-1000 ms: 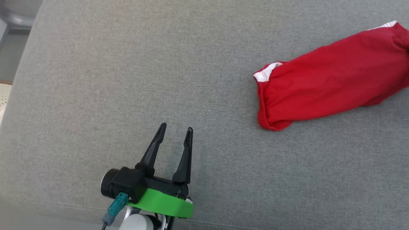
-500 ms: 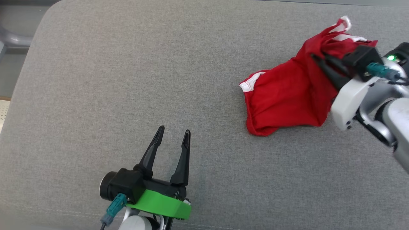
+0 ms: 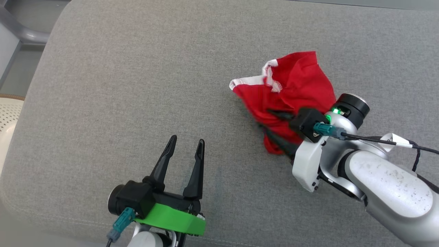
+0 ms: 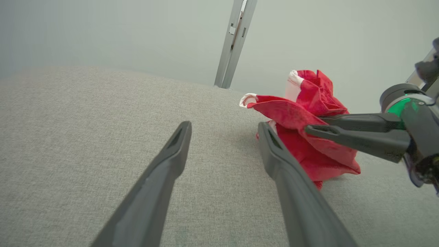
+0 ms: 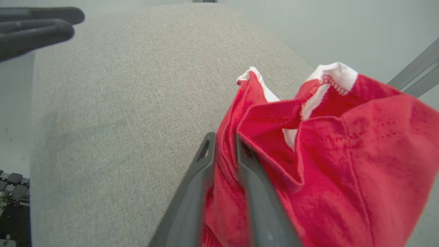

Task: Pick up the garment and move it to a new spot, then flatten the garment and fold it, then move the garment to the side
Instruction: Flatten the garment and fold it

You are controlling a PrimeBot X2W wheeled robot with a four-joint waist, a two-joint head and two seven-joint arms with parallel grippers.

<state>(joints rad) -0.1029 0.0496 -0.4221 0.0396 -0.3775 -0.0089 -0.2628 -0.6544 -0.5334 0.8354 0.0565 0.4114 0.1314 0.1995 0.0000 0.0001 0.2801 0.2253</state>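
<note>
The garment [image 3: 295, 82] is red with white trim and lies bunched up on the grey cushion [image 3: 137, 85], right of centre. My right gripper [image 3: 267, 120] reaches into its near side from the right. Its fingers stand a little apart, with a fold of the garment [image 5: 343, 164] lying loosely in the narrow gap of the right gripper [image 5: 224, 137]. My left gripper [image 3: 188, 139] rests open and empty near the front edge, well left of the cloth. In the left wrist view the left gripper [image 4: 224, 125] points past the garment [image 4: 319, 157] and the right gripper [image 4: 313, 124].
The cushion's rounded left edge and front seam bound the grey surface. A pale perforated object [image 3: 8, 113] sits beyond the left edge, and a grey metal frame [image 3: 20, 31] at the top left. A metal post [image 4: 235, 41] rises behind the cushion.
The right arm came in from the right, dragging the garment left toward the middle. The cloth went from stretched out to bunched, and the right jaws have parted. The left gripper stayed put.
</note>
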